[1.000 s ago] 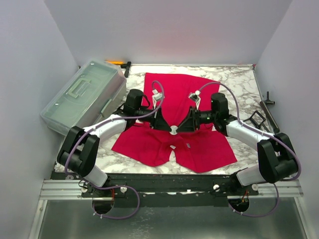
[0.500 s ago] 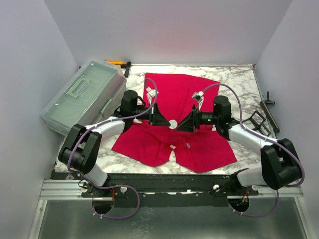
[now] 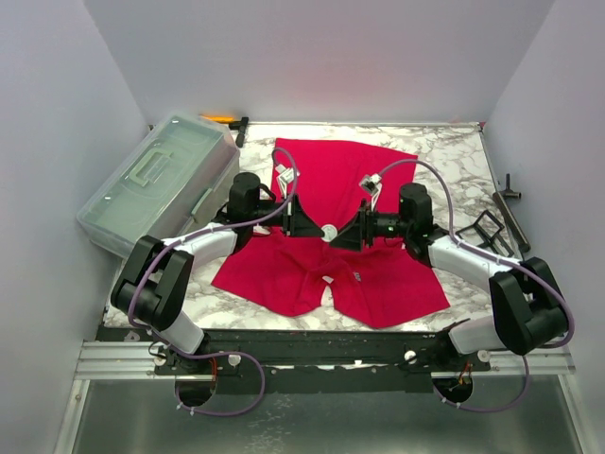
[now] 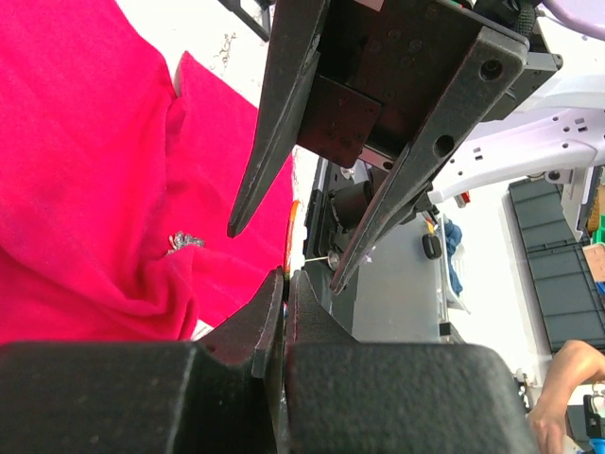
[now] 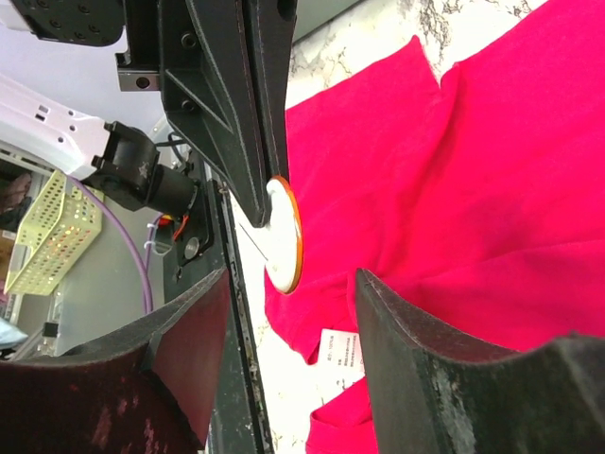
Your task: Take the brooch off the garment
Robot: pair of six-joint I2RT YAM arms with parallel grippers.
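The garment (image 3: pixel 331 180), a red T-shirt, lies spread on the marble table with its white label (image 5: pixel 342 348) near the front. The brooch (image 3: pixel 329 231) is a round white disc with an orange rim (image 5: pixel 285 236). It hangs well above the cloth, with my left gripper (image 3: pixel 317 227) shut on its edge (image 4: pixel 286 274). Its thin pin (image 4: pixel 317 257) shows bare. My right gripper (image 3: pixel 346 235) faces it from the right and stands open, with a finger on each side of the disc (image 5: pixel 293 276) and neither touching it.
A translucent lidded box (image 3: pixel 156 184) stands at the left. Black tools (image 3: pixel 492 227) lie at the right edge and an orange-handled tool (image 3: pixel 222 119) at the back. A small silvery bit (image 4: pixel 180 241) rests on the cloth.
The brooch and both grippers have moved a little away from the near edge. The right jaws have spread wider around the disc. The left gripper has stayed shut on it.
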